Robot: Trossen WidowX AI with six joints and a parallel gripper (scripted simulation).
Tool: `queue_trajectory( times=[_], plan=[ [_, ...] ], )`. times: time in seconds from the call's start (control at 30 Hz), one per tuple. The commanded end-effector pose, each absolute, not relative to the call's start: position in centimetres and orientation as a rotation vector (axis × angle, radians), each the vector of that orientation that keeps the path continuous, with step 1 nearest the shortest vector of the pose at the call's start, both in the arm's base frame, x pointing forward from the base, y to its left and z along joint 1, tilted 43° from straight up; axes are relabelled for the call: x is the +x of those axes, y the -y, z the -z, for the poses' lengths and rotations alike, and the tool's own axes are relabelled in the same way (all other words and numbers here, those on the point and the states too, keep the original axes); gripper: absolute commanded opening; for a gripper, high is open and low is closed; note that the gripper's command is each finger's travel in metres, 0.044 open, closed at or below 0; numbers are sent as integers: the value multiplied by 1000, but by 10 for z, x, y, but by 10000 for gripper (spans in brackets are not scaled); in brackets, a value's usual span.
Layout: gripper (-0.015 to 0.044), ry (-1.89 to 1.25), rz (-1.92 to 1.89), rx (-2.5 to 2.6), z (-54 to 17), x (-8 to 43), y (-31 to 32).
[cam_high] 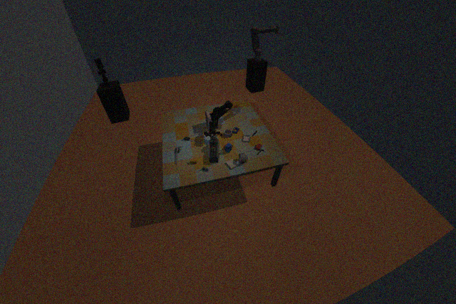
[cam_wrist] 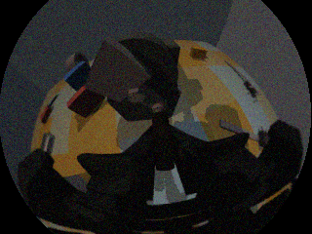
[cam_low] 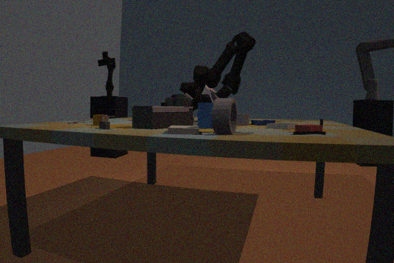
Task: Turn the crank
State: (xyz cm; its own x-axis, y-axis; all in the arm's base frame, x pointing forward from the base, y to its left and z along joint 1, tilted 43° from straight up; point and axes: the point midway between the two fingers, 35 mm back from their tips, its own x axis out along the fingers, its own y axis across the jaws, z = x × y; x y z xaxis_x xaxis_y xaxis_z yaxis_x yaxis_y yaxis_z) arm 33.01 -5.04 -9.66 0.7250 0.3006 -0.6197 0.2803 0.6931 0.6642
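Note:
The machine (cam_high: 213, 152) (cam_low: 162, 118) is a long dark housing on the table, with its crank end towards the arm. My gripper (cam_wrist: 159, 127) (cam_high: 212, 134) is low at that crank end, its dark fingers shut on the crank handle (cam_wrist: 157, 107). In the wrist view the handle shows as a small pinkish end just beyond the fingertips. A broad grey-brown part (cam_wrist: 117, 72) stands beyond it, at the upper left; I cannot tell if it is the crank arm. The slide's red pointer and both brass zero marks cannot be made out in any view, so their alignment is not visible.
A blue block (cam_low: 205, 115) (cam_wrist: 78, 75) and a grey ring (cam_low: 224, 116) (cam_high: 242, 157) stand beside the machine. A pale flat block (cam_low: 183, 130) lies in front. A red object (cam_low: 308, 128) (cam_high: 258, 147) lies farther right. Small blocks (cam_low: 101, 120) lie left. The scene is dark and grainy.

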Motion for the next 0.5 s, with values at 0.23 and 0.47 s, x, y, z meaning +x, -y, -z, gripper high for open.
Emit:
queue_trajectory(
  times=[0.23,0.47],
  plan=[
    [0,-783,10,831,94,326,68],
    [0,-783,10,831,87,325,77]
  ],
)
